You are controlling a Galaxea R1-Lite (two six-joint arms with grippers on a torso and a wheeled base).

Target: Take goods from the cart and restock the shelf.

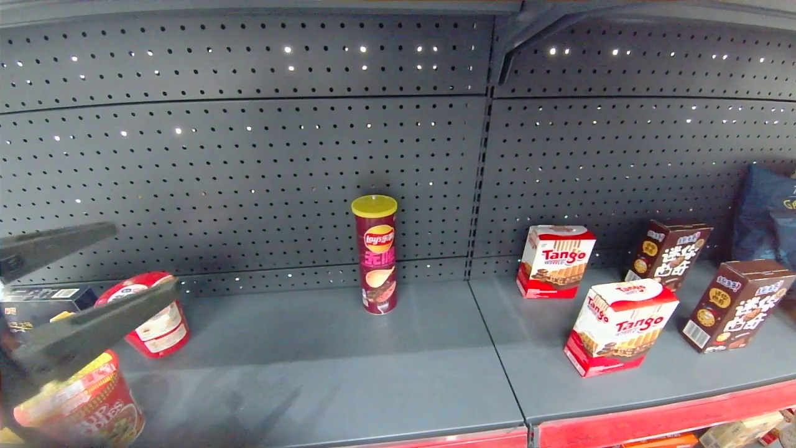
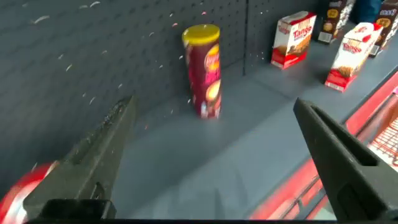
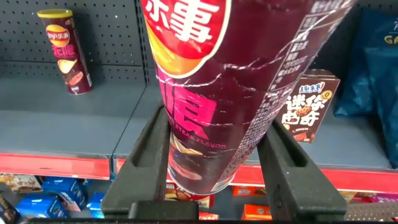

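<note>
— Underneath everything?
— Grey metal shelf (image 1: 323, 373) with a red front edge, backed by a dark pegboard panel (image 1: 249, 155) pricked with light.
— Around it?
— Toward the right end: back wafer box (image 1: 555, 261) near the back edge and front wafer box (image 1: 619, 326) nearer the front edge, both white and red. Farther right, rear brown box (image 1: 668, 252) and front brown box (image 1: 737, 305), then a blue bag (image 1: 765, 214) at the back right corner. At the left end, a red cup (image 1: 152, 314) near the back edge beside a dark box (image 1: 43, 305), plus a noodle cup (image 1: 81, 407) at the front left corner.
— In the way?
— Left claw (image 2: 214, 109), spread wide and holding nothing, over the left end, with one dark finger (image 1: 106, 320) across the red cup in the head view.
— And the goods?
— Standing chip can (image 1: 377, 254), upright at the back edge near the middle: maroon tube, yellow lid. Held chip can (image 3: 230, 74), same maroon print, clamped in the right claw (image 3: 217, 121), out before the shelf's front edge.
</note>
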